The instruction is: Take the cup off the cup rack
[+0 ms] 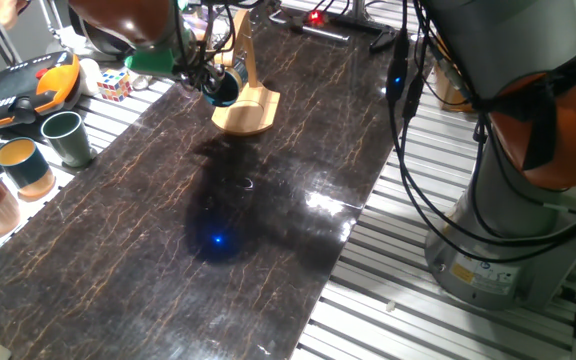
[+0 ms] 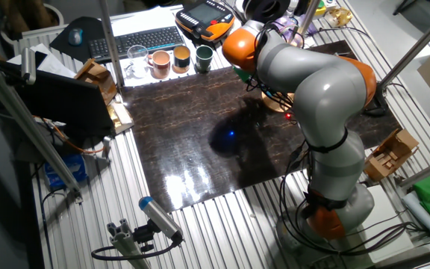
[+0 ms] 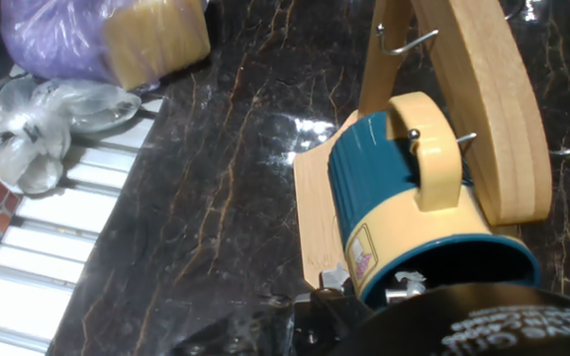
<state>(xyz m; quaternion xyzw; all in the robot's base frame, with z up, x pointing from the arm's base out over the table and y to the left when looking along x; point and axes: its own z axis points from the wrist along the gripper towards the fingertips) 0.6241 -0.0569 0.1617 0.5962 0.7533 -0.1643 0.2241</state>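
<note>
One cup (image 3: 404,193) hangs by its handle on a cup rack (image 3: 483,99) peg, mouth toward 5 o'clock, touching the gripper (image 3: 394,292); the fingers are part open.

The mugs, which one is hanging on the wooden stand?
The dark teal cup with the tan handle hangs on the cup rack; the other mugs stand off the mat.

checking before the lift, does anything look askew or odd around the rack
Nothing stands out. The cup hangs by its tan handle on a hook of the cup rack, tilted mouth-down, and the rack stands upright.
</note>
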